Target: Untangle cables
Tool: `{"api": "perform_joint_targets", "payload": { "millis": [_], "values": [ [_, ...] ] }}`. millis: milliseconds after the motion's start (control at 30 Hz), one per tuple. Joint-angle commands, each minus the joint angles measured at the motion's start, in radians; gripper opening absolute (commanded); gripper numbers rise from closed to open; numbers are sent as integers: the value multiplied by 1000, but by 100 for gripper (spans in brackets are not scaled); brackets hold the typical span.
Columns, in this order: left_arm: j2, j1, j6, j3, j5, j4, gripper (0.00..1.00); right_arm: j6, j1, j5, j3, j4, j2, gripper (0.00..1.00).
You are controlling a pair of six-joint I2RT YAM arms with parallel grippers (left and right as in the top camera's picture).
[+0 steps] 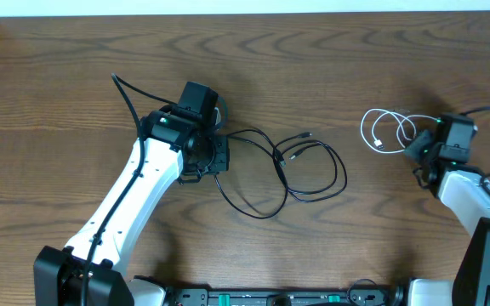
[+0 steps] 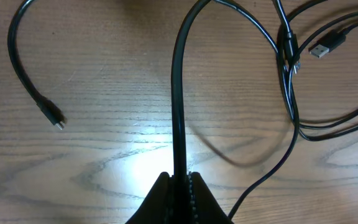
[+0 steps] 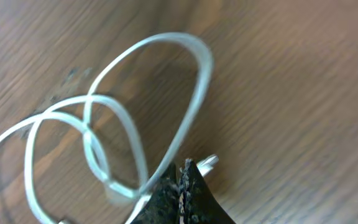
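Note:
Two thin black cables [image 1: 313, 178] lie looped and crossed at the middle of the table. My left gripper [image 1: 219, 157] is at their left end, shut on one black cable [image 2: 179, 93] that runs straight out of the jaws [image 2: 180, 180]. A USB plug [image 2: 322, 48] lies at the upper right of the left wrist view. A loose black cord end with a small plug [image 2: 56, 119] lies at its left. The white cable [image 1: 383, 129] lies coiled at the right. My right gripper [image 1: 413, 151] is at its right edge, its jaws [image 3: 182, 174] shut and empty above the white cable [image 3: 197, 74], with a plug tip showing beside them.
The table is brown wood, and its far edge [image 1: 245, 14] runs along the top of the overhead view. A thicker black robot cable [image 1: 126, 93] rises behind the left arm. The arm bases sit at the front edge.

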Motion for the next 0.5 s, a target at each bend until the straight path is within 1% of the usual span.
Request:
{"api": "perform_joint_targets", "payload": {
  "millis": [0,100,133,200,267,300,367,467],
  "values": [
    [-6,0,-6,-4,-10,-5,8,-37,-51,-68,27,0,1,1],
    [-6,0,-6,-4,-10,-4,8,-151,-71,-298,52,0,1,1],
    [-6,0,-5,-4,-10,-3,7,-204,-71,-402,59,-3,1,1],
    [-6,0,-6,-4,-10,0,7,-333,-64,-704,64,-19,1,1],
    [-6,0,-5,-4,-10,0,7,-385,-50,-849,64,-52,1,1],
    [-6,0,-6,-4,-10,0,7,-415,-40,-898,64,-71,1,1],
    [-6,0,-6,-4,-10,-1,8,-452,-14,-911,64,-109,1,1],
    [-6,0,-6,-4,-10,0,8,-461,32,-806,64,-150,1,2]
  ]
}}
